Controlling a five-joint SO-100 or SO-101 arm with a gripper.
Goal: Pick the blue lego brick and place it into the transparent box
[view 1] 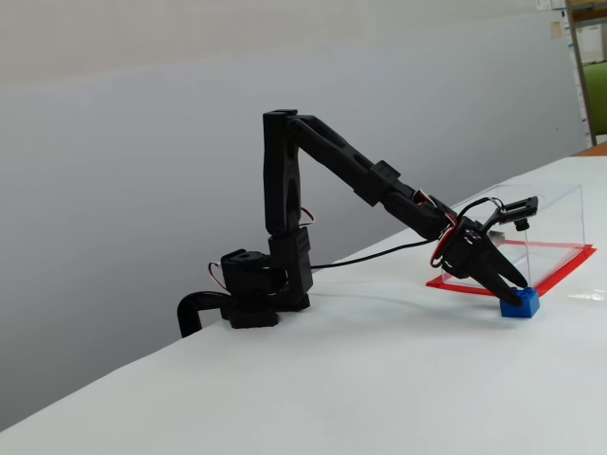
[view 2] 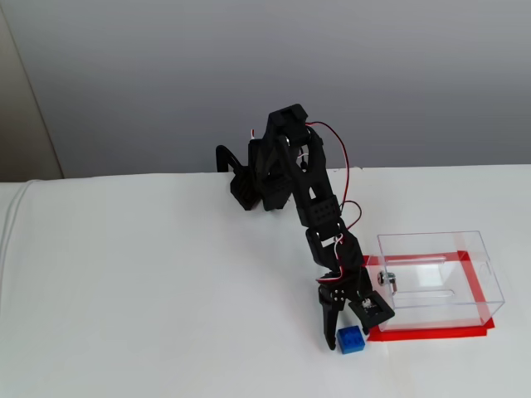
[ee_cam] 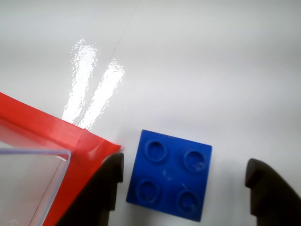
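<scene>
1. Straddling the blue lego brick (ee_cam: pixel 170 175), your gripper (ee_cam: pixel 183 181) is hanging open, one finger on each side, neither touching yet.
2. Sitting on the white table (ee_cam: pixel 211 70), the brick is lying just beside the red corner of the transparent box (view 2: pixel 440 278).
3. Closing squarely on opposite faces is looking wise, keeping the left finger off the red base.
4. Reaching far forward, your arm (view 1: pixel 360 175) is sloping down to the table.

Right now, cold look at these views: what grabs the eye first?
The blue lego brick lies studs-up on the white table, between the open fingers of the gripper, not yet gripped. Next, the red base under the transparent box, just right of the brick in a fixed view. The black arm reaches down over it from its base at the table's far edge.
</scene>
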